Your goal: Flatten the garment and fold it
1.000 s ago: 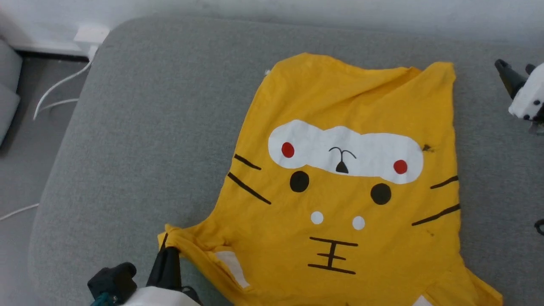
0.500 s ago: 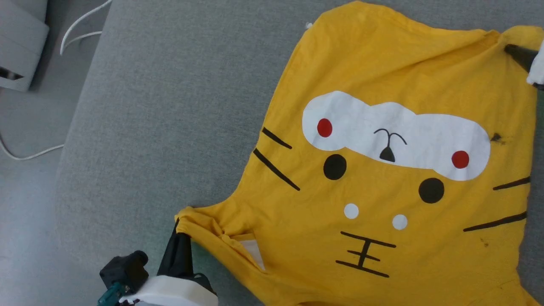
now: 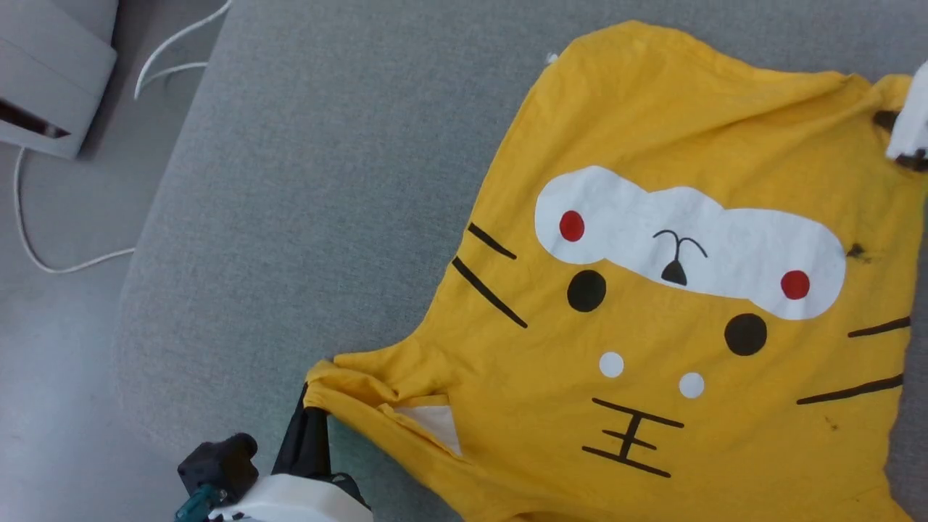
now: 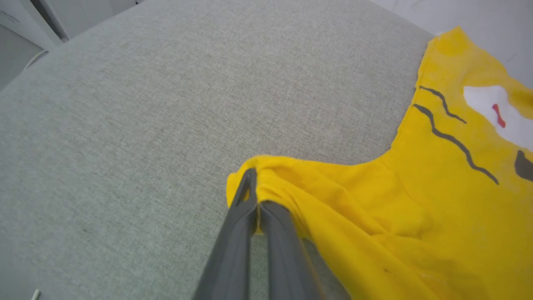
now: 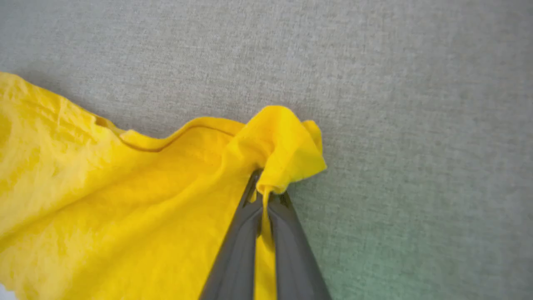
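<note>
The garment, a bright yellow T-shirt with a tiger face print, lies face up and mostly spread on the grey cushion. My left gripper is shut on the bunched tip of the near left sleeve; in the left wrist view its gripper pinches the yellow cloth. At the far right corner of the shirt, my right gripper is shut on the fabric. The right wrist view shows that gripper nipping a small fold of the garment, which puckers around the tips.
The cushion's rounded left edge drops to a pale floor. On that floor lie a white cable and a grey box at the upper left. Bare cushion stretches left of and beyond the shirt.
My right gripper moved from off to the right onto the shirt's far right corner and shut on it. The head camera shifted. My left gripper kept its hold on the sleeve.
</note>
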